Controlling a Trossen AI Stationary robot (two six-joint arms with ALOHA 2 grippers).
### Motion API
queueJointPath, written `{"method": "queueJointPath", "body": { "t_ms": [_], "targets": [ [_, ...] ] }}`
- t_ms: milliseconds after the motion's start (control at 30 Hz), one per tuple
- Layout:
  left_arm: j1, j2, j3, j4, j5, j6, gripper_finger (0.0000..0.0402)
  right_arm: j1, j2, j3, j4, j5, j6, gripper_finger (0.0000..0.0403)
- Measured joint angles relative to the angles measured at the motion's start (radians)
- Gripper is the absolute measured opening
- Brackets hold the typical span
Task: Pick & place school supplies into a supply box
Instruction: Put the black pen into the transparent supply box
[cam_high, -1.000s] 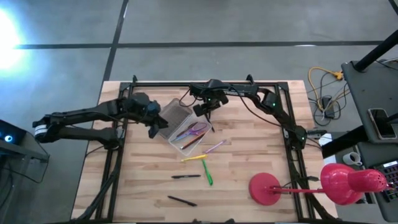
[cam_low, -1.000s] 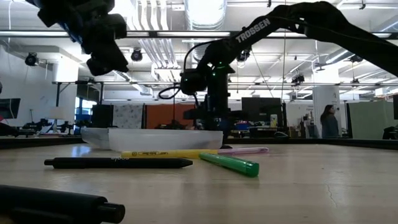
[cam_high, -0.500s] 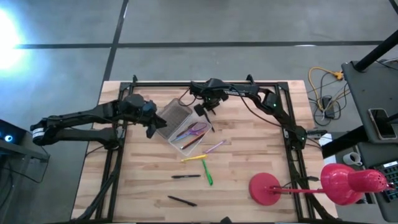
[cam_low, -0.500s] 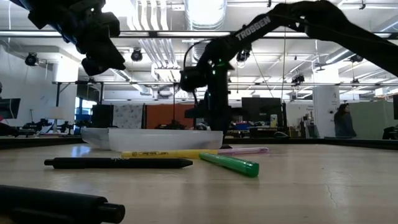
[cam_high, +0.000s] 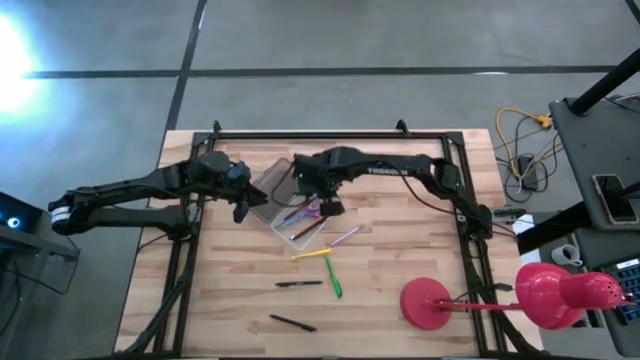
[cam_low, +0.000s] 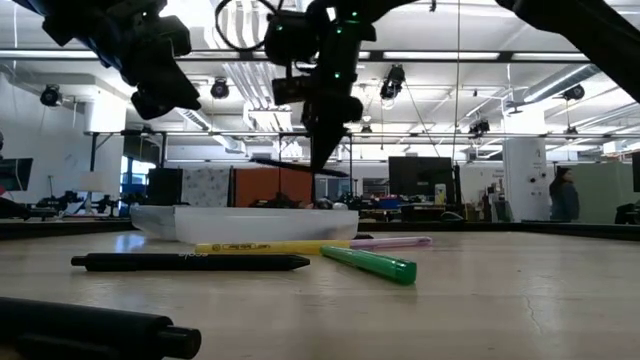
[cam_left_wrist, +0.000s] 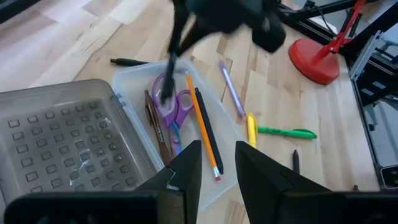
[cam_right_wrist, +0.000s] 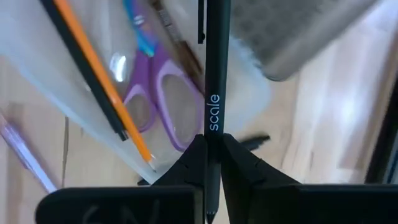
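pen (cam_right_wrist: 214, 93) in right gripper (cam_right_wrist: 210, 146) above box (cam_high: 300, 215)

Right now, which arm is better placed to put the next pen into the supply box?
The right. Its gripper already holds a black pen above the supply box; the left gripper is open and empty beside the lid.

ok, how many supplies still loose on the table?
6: lilac pen, yellow marker and green marker near the clear plastic box; two black pens nearer the front edge; another black pen beside the box, under the right arm. More may be hidden.
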Motion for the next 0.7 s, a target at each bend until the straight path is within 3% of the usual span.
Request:
{"method": "queueJointPath", "body": {
  "t_ms": [300, 467, 700],
  "targets": [
    [0.000, -0.001, 0.000, 0.004, -0.001, 0.000, 0.0081, 0.081, 0.087, 0.002, 0.003, 0.098, -0.236, 0.0013],
    [0.000, -0.001, 0.000, 0.004, -0.002, -0.005, 0.0081, 0.111, 0.089, 0.005, 0.031, 0.100, -0.281, 0.0014],
    [0.000, -0.001, 0.000, 0.006, -0.002, -0.007, 0.0081, 0.123, 0.089, 0.003, 0.141, 0.099, -0.283, 0.0066]
  ]
}}
